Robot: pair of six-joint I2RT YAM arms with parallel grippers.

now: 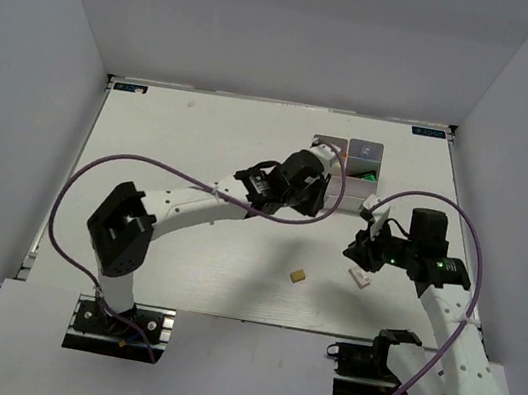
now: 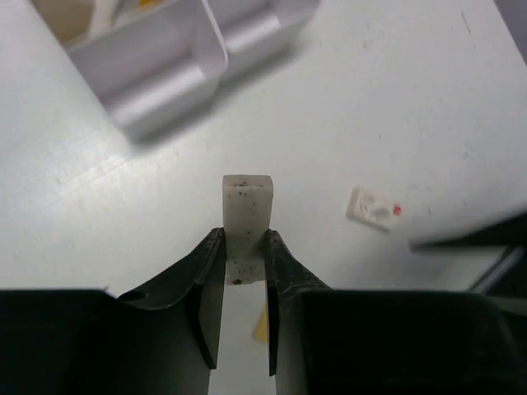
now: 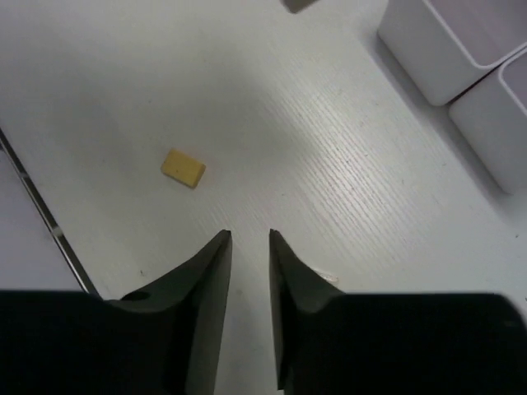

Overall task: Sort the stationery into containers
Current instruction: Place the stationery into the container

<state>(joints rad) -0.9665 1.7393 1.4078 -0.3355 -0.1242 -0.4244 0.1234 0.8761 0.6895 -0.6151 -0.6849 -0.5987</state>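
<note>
- One speckled white block eraser point(image 2: 247, 197), clamped in the left fingers point(image 2: 217, 248).
- One flat tan eraser point(image 3: 183, 168) and one red-marked white eraser point(image 2: 375, 206), loose on the tabletop point(image 2: 428, 99).
- Right fingers point(image 3: 222, 247) slightly parted, empty.
- Several glossy white plastic boxes point(image 2: 165, 70).

Light: bright, even, from above; table point(image 1: 203, 137) nearly washed out.
Shadows: soft and faint under the arm point(image 1: 191, 208); darker beside the boxes point(image 2: 156, 82).
Focus: eraser point(image 2: 247, 218) sharp, specks visible; box rims soft.
Blur: dark streak point(image 2: 469, 239) smeared at the right edge.
Right fingers point(image 3: 198, 304): near-black, little detail.
</note>
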